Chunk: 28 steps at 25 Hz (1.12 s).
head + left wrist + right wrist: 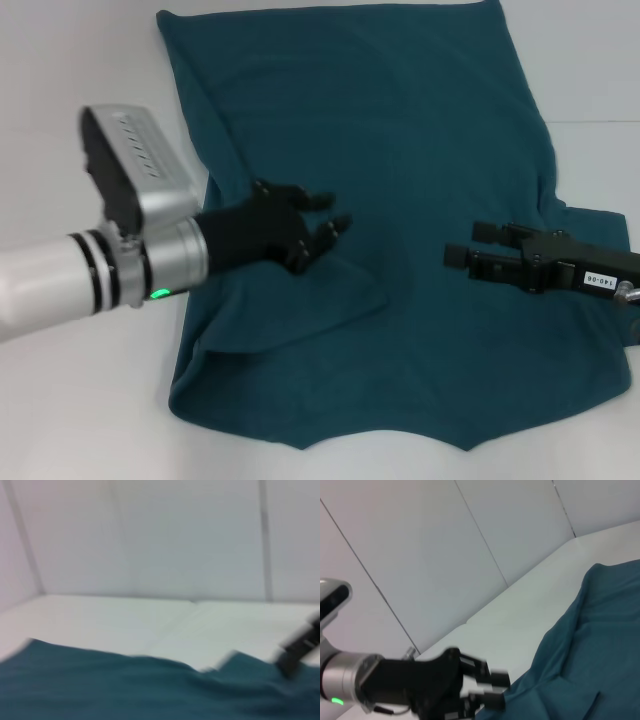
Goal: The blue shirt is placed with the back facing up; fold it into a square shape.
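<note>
The blue shirt (400,130) lies spread on the white table, with its left side folded inward over the body into a loose flap (290,315). My left gripper (328,213) hovers over the shirt's left-middle part, nearly closed and holding nothing. The right wrist view shows it (489,686) beside the shirt's edge (590,655). My right gripper (470,243) hangs over the right-middle part of the shirt, open and empty, pointing toward the left one. In the left wrist view the shirt (100,685) fills the lower part and the right gripper (300,647) shows at the edge.
The white table (80,100) shows bare to the left of the shirt and along the front edge (100,430). White wall panels (445,545) stand behind the table. The shirt's right sleeve (600,225) spreads under the right arm.
</note>
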Tool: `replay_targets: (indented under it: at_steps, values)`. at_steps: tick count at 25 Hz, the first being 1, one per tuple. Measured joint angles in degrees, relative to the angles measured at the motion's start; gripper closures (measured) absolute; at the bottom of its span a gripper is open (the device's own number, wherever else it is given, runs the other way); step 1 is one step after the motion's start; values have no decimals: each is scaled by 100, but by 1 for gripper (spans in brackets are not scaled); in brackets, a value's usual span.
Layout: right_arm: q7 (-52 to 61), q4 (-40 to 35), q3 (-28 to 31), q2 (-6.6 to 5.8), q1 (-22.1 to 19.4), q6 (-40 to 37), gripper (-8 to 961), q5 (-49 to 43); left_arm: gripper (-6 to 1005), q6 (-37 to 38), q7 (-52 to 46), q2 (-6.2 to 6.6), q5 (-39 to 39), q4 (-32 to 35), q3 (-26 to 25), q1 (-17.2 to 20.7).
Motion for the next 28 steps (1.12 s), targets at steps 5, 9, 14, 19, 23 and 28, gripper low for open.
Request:
replay_targets:
  at_steps: [5,9,14,19,23,28]
  values:
    - [30,0,0,0,4,-7,106,2,734,-10,64,-1,-287,9,-547,109]
    - [125,0,0,-12,39,-17,107,5,567,86,61,0,-683,-31,-1042,242]
    - [441,-15,0,-53,71,-10,107,7,339,1338,29,54,-933,-350,-2083,366]
    - [882,-76,-12,-114,72,31,108,5,203,2439,-234,102,-735,-538,-2763,481]
    - [1377,-81,-17,-256,85,179,109,0,178,3114,-472,125,-222,-508,-3046,514]
    - [1949,-121,-47,-495,89,344,110,-55,148,3675,-513,132,447,-505,-3083,504]
